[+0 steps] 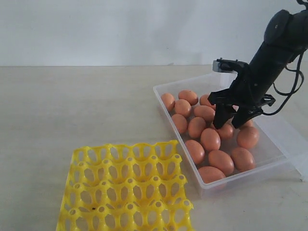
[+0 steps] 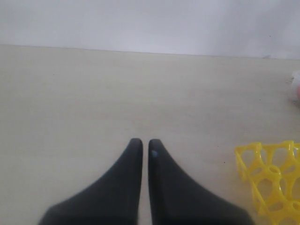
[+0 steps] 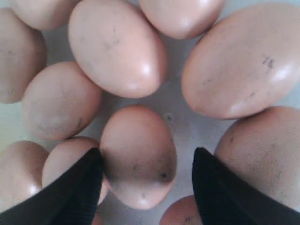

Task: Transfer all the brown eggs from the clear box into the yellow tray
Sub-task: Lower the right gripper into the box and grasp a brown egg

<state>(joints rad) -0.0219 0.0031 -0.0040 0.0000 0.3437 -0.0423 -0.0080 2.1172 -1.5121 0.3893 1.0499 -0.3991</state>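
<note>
1. The yellow tray (image 1: 126,169) is nearest me, on the worktop in front of the clear box (image 1: 250,175) and to its left. Every cell I can see is empty, so I judge the job has barely begun.
2. The brown eggs (image 1: 210,139) all lie inside the clear box, packed so closely that many touch.
3. My right pincer (image 1: 227,125) hangs inside the box over the middle of the pile, spread wide and gripping nothing. Its wrist view shows the fingers on either side of one target egg (image 3: 138,154), with neighbours crowding both.
4. If I lower from here, one finger (image 3: 75,187) looks likely to land on a neighbouring egg rather than in a gap. That could crack the shell or shove the pile sideways.
5. The shells look smooth. Too hard a squeeze may break the target egg. Too light a squeeze may let it slip on the way over the box's near wall, and a low carry could clip that wall.
6. My left pincer (image 2: 144,143) is closed to a thin slit and empty. It sits over bare worktop well away from the box, and I see no danger there.
</note>
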